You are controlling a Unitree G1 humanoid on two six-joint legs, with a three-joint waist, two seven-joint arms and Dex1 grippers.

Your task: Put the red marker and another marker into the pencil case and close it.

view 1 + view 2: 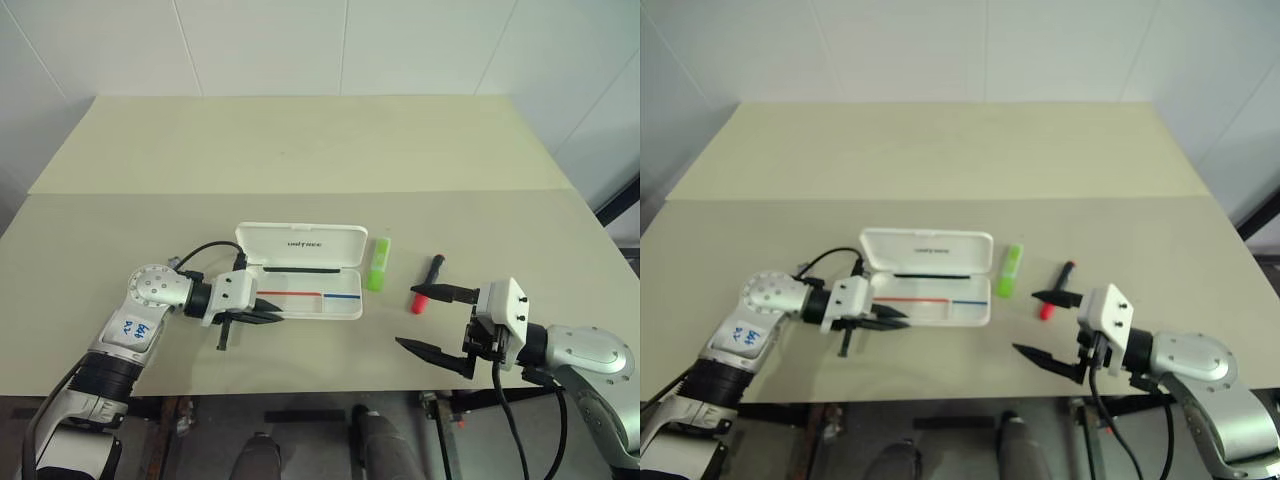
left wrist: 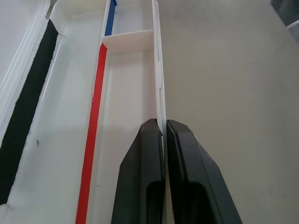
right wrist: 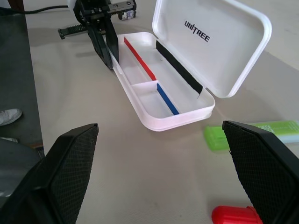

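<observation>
While the pencil case (image 1: 310,275) lies open near the tabletop's front edge, lid up, the left gripper (image 1: 268,316) pinches the tray's front wall near its left end; the left wrist view shows the two fingers (image 2: 142,182) closed on that thin rim. Right of the case lies the green highlighter (image 1: 378,264), then the red marker (image 1: 428,284), both outside it. The right gripper (image 1: 437,322) hovers spread wide and empty just before the red marker, whose red cap (image 3: 233,215) appears between its fingers.
</observation>
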